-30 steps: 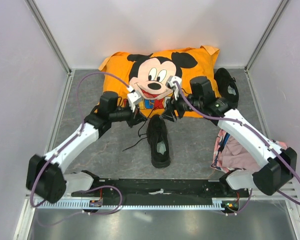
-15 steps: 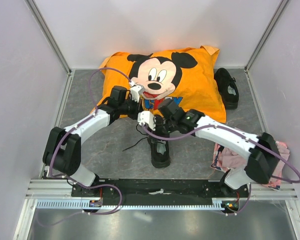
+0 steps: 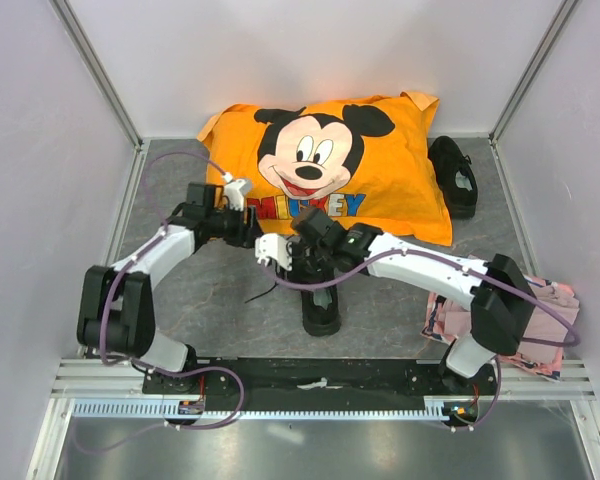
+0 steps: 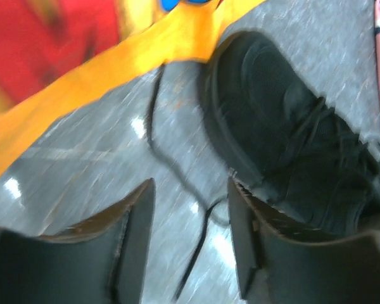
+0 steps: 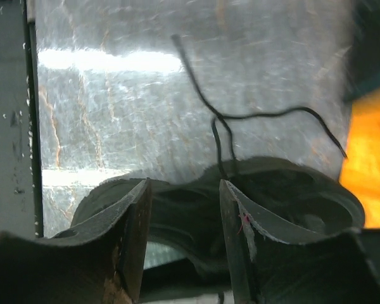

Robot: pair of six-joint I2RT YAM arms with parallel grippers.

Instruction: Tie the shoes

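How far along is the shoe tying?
Done: nothing visible. No knot on the near shoe: its laces trail loose on the table. In hand: both claws open, the right claw over that shoe, the left claw beside it, gripping nothing. Left: this knot, then the far shoe by the pillow, laces unclear.

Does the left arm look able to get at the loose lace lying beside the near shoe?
Probably yes: the left gripper is open, the lace lies free on the table right ahead of it, and the shoe sits off to one side.

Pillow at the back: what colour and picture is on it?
Orange pillow with a Mickey Mouse print, clearest from the top camera.
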